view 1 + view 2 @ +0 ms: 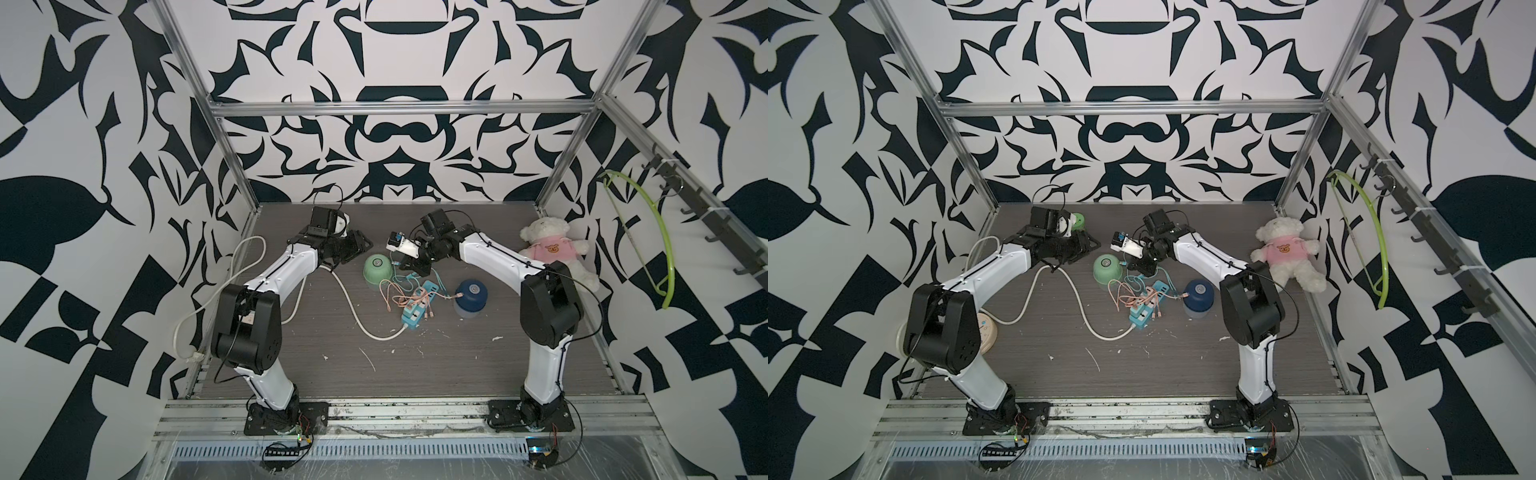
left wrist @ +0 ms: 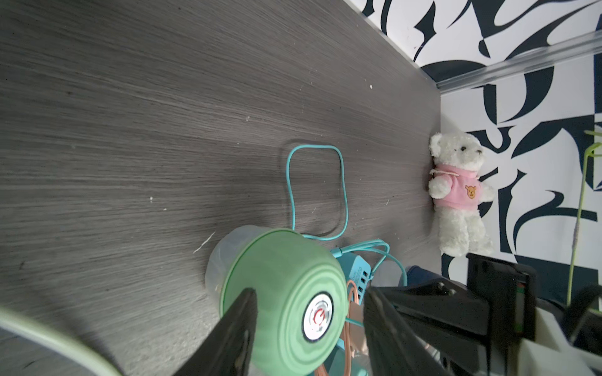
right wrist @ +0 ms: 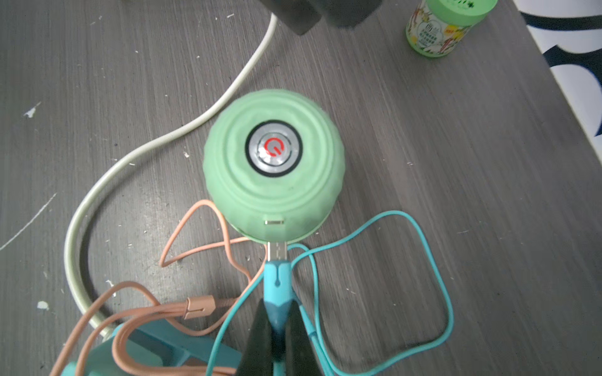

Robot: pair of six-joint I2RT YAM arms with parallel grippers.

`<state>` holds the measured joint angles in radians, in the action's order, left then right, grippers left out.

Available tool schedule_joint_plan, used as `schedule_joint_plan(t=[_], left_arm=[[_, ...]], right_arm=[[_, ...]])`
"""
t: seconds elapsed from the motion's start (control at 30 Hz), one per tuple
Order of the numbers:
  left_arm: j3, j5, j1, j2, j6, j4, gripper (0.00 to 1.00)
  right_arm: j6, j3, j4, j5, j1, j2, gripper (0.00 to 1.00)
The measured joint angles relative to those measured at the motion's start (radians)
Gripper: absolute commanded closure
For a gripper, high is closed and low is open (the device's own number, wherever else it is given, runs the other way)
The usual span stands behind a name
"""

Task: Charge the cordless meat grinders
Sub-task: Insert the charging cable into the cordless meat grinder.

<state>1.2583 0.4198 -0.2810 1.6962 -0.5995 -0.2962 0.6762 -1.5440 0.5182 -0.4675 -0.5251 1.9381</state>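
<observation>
The mint green grinder stands upright mid-table, its silver button showing a red power symbol. My left gripper is open, with the fingers still short of the dome. My right gripper is shut on a teal cable plug. The plug's metal tip sits just short of the grinder's side port. The dark blue grinder stands to the right with an orange cable end at its side.
A teal charging hub lies between the grinders in a tangle of orange cables and teal cable loops. Its white cord runs left. A teddy bear leans at the right wall. A green-lidded jar stands behind the left gripper.
</observation>
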Motion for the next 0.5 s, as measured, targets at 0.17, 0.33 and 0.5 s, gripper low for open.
schedule_joint_plan(t=[0.17,0.33,0.5], left_arm=[[0.000,0.044,0.000,0.029,0.041,-0.018,0.46],[0.000,0.073,0.000,0.057,0.071,-0.042,0.47],[0.000,0.094,0.000,0.067,0.096,-0.052,0.48]], right_arm=[[-0.032,0.010,-0.005,0.002,-0.008,0.000,1.00],[-0.050,0.010,-0.014,0.003,-0.009,0.000,1.00],[-0.052,0.010,-0.014,0.011,-0.014,0.000,1.00]])
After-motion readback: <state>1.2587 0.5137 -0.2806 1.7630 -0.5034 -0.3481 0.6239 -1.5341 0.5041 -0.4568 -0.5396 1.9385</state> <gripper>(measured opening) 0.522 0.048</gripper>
